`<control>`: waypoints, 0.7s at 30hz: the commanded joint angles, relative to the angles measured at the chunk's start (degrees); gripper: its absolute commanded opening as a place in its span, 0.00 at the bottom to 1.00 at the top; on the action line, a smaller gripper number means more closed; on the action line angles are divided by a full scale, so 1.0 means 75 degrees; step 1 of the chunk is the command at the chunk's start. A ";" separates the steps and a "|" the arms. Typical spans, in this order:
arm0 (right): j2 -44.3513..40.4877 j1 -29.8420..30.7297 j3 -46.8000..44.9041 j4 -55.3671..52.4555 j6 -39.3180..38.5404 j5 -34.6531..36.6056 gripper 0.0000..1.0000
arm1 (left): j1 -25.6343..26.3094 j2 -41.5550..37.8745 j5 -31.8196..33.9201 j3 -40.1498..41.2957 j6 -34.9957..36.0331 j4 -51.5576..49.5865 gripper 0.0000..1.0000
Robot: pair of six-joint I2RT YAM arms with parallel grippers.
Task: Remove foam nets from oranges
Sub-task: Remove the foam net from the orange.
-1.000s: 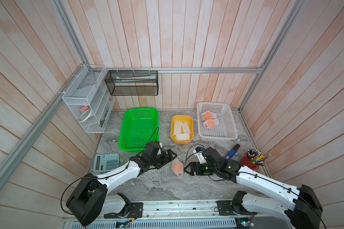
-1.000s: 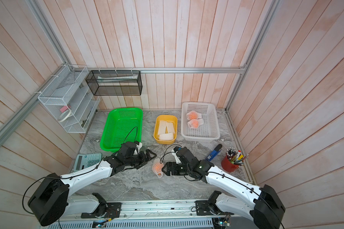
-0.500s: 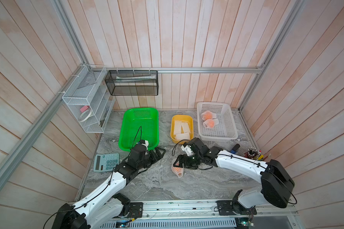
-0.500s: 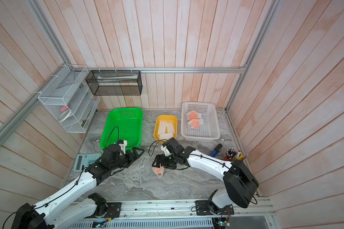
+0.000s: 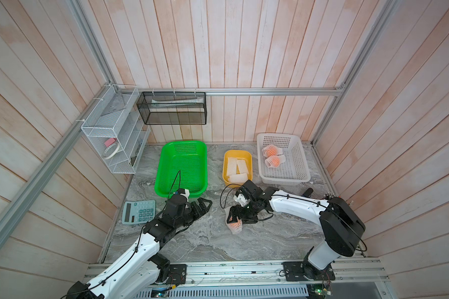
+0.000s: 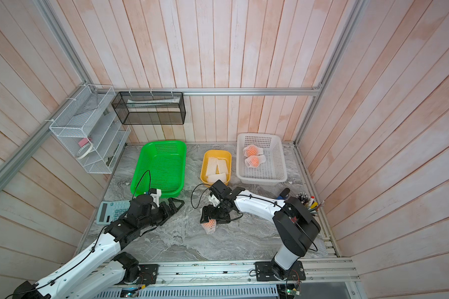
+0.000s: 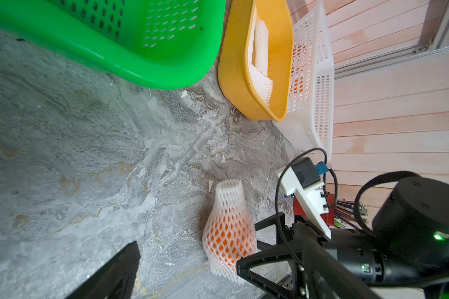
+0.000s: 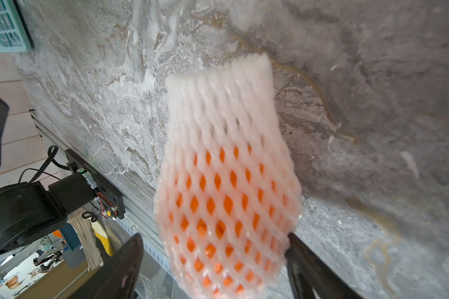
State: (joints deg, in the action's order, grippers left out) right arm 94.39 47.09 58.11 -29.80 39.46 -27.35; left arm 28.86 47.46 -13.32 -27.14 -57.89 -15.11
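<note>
One orange in a white foam net (image 5: 234, 225) (image 6: 210, 226) lies on the marble table, its empty net end towards the back. My right gripper (image 5: 235, 219) (image 8: 213, 248) is open and straddles it. One finger (image 8: 303, 261) touches the net; the other finger (image 8: 125, 264) stands clear of it. My left gripper (image 5: 202, 205) (image 6: 175, 205) is open and empty, a short way left of the orange (image 7: 228, 233). Both of its fingers (image 7: 114, 271) show in the left wrist view. Two more netted oranges (image 5: 270, 150) (image 5: 274, 161) lie in the white basket (image 5: 296, 165).
A yellow bin (image 5: 228, 178) behind the right gripper holds flattened foam nets (image 5: 237, 167). A green basket (image 5: 182, 168) stands at the back left, a calculator (image 5: 139, 211) at the left edge and a pen cup (image 6: 307, 200) at the right edge. Wire racks hang on the walls.
The right arm has swung round, and its gripper now reaches the netted orange from the back, its fingers either side of it. The left gripper has drawn back a little to the left.
</note>
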 commanded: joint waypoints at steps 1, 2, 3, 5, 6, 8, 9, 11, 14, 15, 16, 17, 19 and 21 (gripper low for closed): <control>0.0322 -0.0022 0.0108 -0.0024 -0.0222 0.0164 0.83 | -0.0050 -0.0070 0.0097 0.0119 0.0146 -0.0195 1.00; 0.0370 -0.0030 0.0126 0.0009 -0.0255 0.0244 0.83 | -0.0046 -0.0069 0.0090 0.0114 0.0149 -0.0190 1.00; 0.0411 -0.0021 0.0140 0.0044 -0.0290 0.0333 0.82 | -0.0040 -0.0081 0.0088 0.0114 0.0148 -0.0200 1.00; 0.0463 -0.0021 0.0124 0.0121 -0.0358 0.0440 0.81 | -0.0046 -0.0089 0.0077 0.0138 0.0155 -0.0221 1.00; 0.0471 -0.0022 0.0085 0.0210 -0.0386 0.0491 0.78 | -0.0040 -0.0085 0.0078 0.0159 0.0161 -0.0232 1.00; 0.0445 -0.0022 -0.0039 0.0416 -0.0404 0.0596 0.72 | -0.0040 -0.0105 0.0080 0.0181 0.0164 -0.0235 1.00; 0.0400 -0.0029 -0.0124 0.0548 -0.0400 0.0651 0.70 | -0.0047 -0.0106 0.0067 0.0195 0.0160 -0.0231 1.00; 0.0191 -0.0021 -0.0341 0.0928 -0.0336 0.0809 0.67 | -0.0049 -0.0104 0.0026 0.0220 0.0160 -0.0173 1.00; -0.0267 -0.0023 -0.0678 0.1576 -0.0292 0.1126 0.64 | -0.0040 -0.0077 -0.0082 0.0197 0.0221 -0.0047 1.00; -0.0445 -0.0016 -0.0819 0.1833 -0.0281 0.1259 0.63 | -0.0040 -0.0072 -0.0134 0.0174 0.0247 0.0015 1.00; -0.0594 -0.0022 -0.0947 0.2067 -0.0281 0.1338 0.61 | -0.0044 -0.0051 -0.0179 0.0153 0.0274 0.0080 1.00; -0.0762 -0.0027 -0.1083 0.2352 -0.0303 0.1434 0.60 | -0.0040 -0.0027 -0.0216 0.0108 0.0331 0.0133 1.00; -0.1056 -0.0021 -0.1350 0.2897 -0.0351 0.1586 0.58 | -0.0028 0.0083 -0.0261 -0.0016 0.0450 0.0141 1.00; -0.1401 0.0020 -0.1676 0.3610 -0.0386 0.1765 0.58 | -0.0030 0.0238 -0.0486 -0.0107 0.0488 0.0378 1.00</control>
State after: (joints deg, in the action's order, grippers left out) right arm 86.67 47.09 47.70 -12.29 37.36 -17.85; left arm 28.82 48.18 -14.68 -26.24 -56.36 -15.00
